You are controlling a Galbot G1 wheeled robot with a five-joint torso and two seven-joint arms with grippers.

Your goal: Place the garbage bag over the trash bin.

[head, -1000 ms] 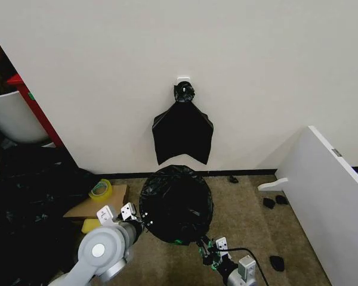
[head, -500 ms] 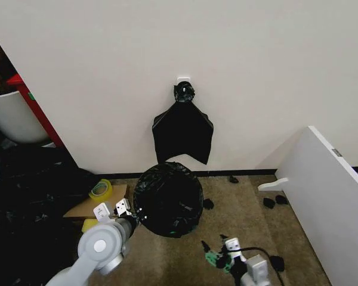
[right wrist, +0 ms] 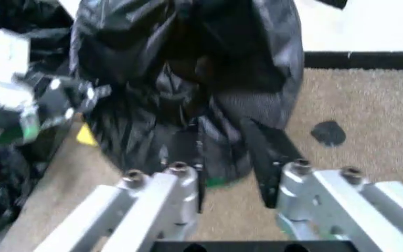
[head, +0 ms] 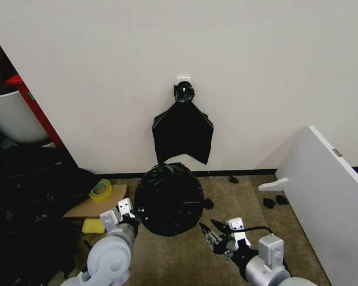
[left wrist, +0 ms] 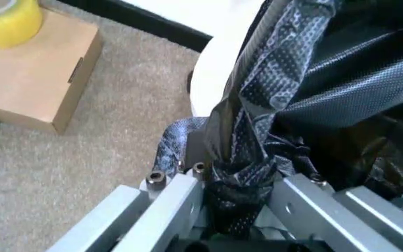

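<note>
The glossy black garbage bag (head: pixel 169 199) hangs draped over the trash bin, hiding it in the head view. In the left wrist view a strip of the cream-white trash bin (left wrist: pixel 214 79) shows beside the crinkled garbage bag (left wrist: pixel 314 79). My left gripper (head: pixel 130 213) is at the bag's left edge, shut on a bunched fold of the plastic (left wrist: pixel 236 184). My right gripper (head: pixel 213 233) stands partly open on the carpet side, a short way from the bag's lower right edge. In its wrist view the right gripper (right wrist: pixel 226 152) has nothing between its fingers, and the garbage bag (right wrist: pixel 187 63) is just ahead.
A knotted flat bundle of black bags (head: pixel 183 128) hangs on the wall above the bin. A cardboard box (head: pixel 92 205) with a yellow tape roll (head: pixel 100 189) lies left, by a heap of dark plastic (head: pixel 24 196). A white board (head: pixel 328 196) leans at the right.
My right gripper has let go of the bag's lower edge and moved up, partly open. The bag, stretched wide before, has shrunk back. My left gripper keeps its hold.
</note>
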